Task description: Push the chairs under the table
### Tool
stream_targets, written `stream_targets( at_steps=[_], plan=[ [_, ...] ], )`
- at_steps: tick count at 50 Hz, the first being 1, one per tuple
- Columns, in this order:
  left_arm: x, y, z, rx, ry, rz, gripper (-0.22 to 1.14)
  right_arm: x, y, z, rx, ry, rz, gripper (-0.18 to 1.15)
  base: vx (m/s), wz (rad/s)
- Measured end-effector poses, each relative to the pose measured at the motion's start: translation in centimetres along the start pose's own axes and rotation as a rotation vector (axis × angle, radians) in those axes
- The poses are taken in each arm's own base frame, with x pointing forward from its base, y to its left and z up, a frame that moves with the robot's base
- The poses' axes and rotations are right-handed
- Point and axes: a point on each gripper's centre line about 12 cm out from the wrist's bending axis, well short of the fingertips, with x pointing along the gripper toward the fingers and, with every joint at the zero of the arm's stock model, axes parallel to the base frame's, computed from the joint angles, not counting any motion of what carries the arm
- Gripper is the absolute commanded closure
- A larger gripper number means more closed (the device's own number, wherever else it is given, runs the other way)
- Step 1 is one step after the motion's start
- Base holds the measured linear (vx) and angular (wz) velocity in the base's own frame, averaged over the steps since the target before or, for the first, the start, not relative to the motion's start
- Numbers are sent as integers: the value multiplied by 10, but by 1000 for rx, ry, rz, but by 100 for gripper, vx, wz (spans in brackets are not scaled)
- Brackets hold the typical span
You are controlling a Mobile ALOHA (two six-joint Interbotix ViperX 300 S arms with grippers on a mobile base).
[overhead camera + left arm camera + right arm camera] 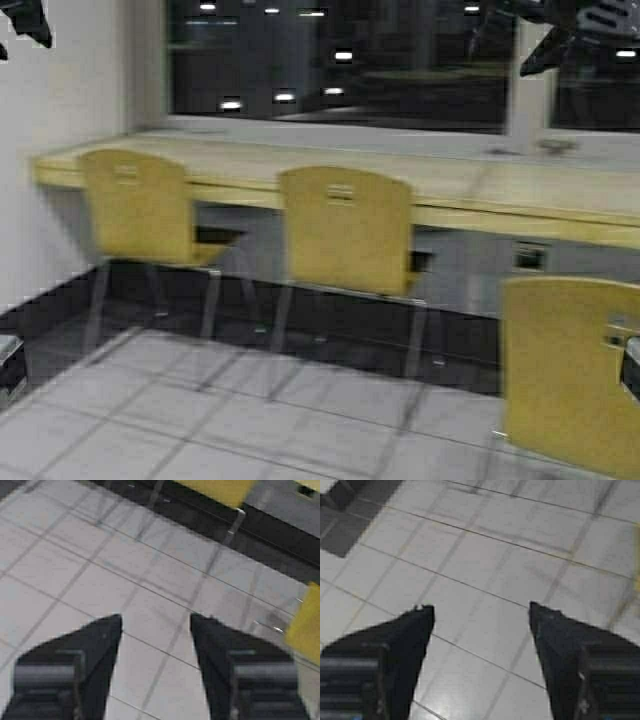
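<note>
Plywood, pale yellow, on all three chairs: left chair (pixel 140 205) and middle chair (pixel 345 230) tucked seat-first beneath the long pale-wood table (pixel 330 170), backs close to its front edge — likely parked there already. Right chair (pixel 570 375) well out on the tiled floor (pixel 230 420), apart from the counter, so probably the one left to push. Left gripper (pixel 156 622) spread wide, holding nothing, aimed down at bare tiles; right gripper (pixel 481 612) likewise parted and empty over the floor — neither touching a chair. No brand, label or legible writing anywhere.
</note>
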Motion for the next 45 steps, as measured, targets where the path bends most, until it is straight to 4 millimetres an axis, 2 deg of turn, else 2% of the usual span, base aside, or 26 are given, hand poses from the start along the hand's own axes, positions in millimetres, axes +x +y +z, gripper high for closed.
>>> stream_targets(
  at_steps=[19,30,45],
  plan=[
    [0,0,-5,-17,20,-1,9,22,-4,-9,13,70,-24,5,-14,-50],
    [1,1,-8,-50,29,-1,9,25,-5,-13,27,111,-35,5,-9,-31],
    [16,4,-23,-161,128,22,9,37,-7,-29,125,188,-55,5,-3,-21]
  ],
)
